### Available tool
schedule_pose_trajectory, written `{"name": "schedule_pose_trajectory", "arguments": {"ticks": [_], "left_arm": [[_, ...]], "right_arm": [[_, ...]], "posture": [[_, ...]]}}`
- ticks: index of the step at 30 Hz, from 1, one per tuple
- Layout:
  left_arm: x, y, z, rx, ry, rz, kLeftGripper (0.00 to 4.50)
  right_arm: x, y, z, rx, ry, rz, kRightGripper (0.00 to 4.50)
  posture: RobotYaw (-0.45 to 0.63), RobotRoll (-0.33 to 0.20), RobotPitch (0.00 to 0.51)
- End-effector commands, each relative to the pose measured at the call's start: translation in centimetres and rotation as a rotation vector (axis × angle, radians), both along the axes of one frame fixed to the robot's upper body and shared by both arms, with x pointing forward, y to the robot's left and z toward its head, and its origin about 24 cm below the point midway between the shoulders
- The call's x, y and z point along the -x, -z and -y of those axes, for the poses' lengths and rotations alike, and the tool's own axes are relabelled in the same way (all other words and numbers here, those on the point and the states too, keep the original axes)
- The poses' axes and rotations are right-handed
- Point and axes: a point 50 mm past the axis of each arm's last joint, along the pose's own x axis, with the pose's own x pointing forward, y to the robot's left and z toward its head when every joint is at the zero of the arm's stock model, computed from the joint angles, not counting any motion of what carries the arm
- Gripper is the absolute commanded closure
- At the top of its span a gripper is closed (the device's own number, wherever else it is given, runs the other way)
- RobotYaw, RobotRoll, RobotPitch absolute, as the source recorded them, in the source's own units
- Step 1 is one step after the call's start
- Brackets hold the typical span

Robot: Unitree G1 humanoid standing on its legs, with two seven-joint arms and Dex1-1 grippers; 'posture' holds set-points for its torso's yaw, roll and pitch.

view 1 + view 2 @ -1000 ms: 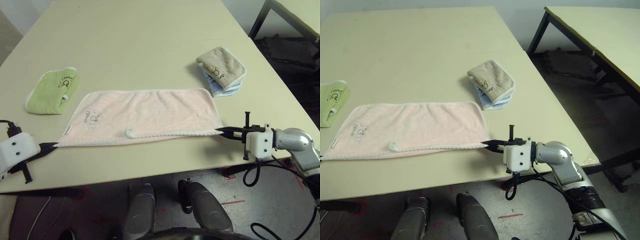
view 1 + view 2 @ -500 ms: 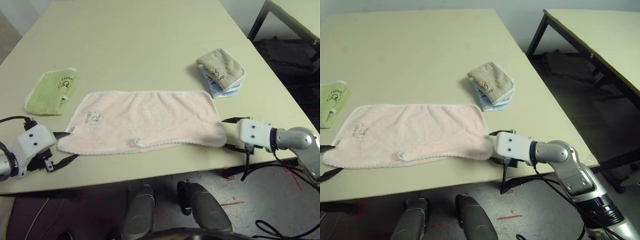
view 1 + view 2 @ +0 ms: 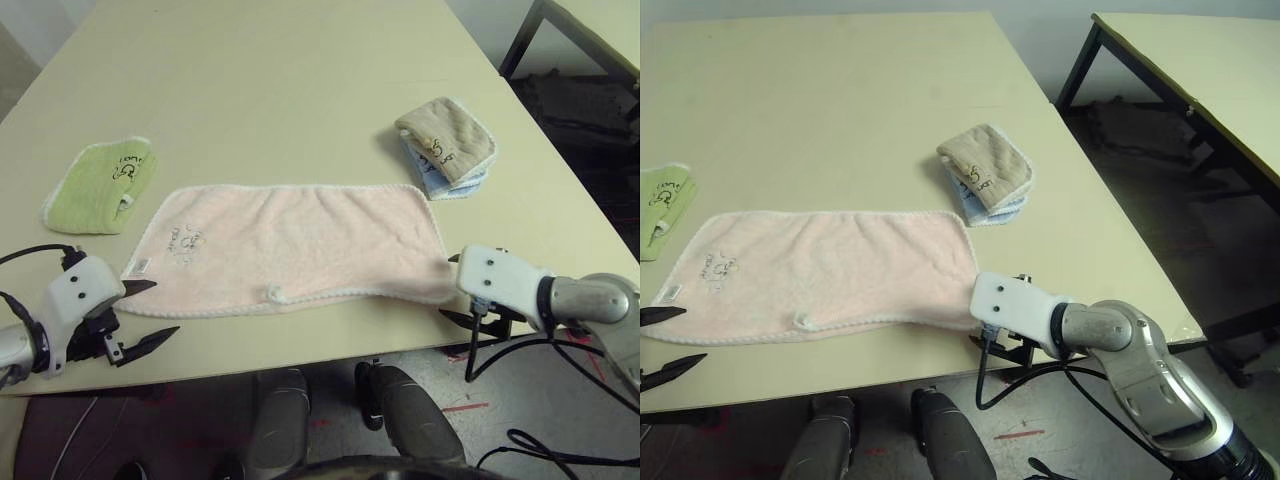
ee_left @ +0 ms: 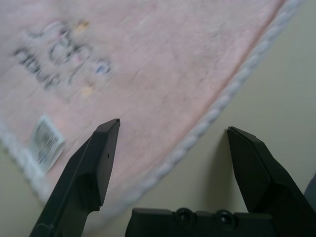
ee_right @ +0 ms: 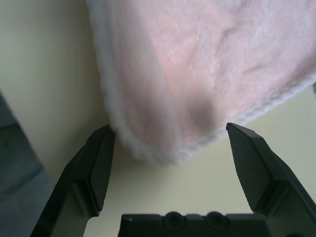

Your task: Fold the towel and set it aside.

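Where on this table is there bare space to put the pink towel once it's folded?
The widest bare stretch is the table's far half, beyond the pink towel. A smaller gap lies between the tan and blue folded towels and the green towel. The near edge is crowded.

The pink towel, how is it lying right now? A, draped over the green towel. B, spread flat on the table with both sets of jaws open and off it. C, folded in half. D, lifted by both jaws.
C: the pink towel lies folded in half on the table, and the left gripper and right gripper stand with jaws open, holding nothing.
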Motion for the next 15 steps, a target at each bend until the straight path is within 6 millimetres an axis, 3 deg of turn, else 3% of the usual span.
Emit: {"name": "schedule_pose_trajectory", "arguments": {"ticks": [1,6,15], "left_arm": [[-0.3,-0.1,0.3,-0.028,0.024,-0.016,0.04],[-0.9,-0.7,-0.1,-0.063,0.033,-0.01,0.04],[-1.4,-0.1,-0.2,-0.071,0.035,-0.024,0.04]], "right_arm": [[0.2,0.4,-0.5,0.026,-0.002,0.049,0.04],[0.2,0.3,-1.1,0.076,-0.085,0.136,0.04],[0.3,-1.1,-2.7,0.227,-0.276,0.249,0.04]], "posture": [[-0.07,0.0,0.2],[-0.09,0.0,0.2],[-0.11,0.0,0.194]]}}
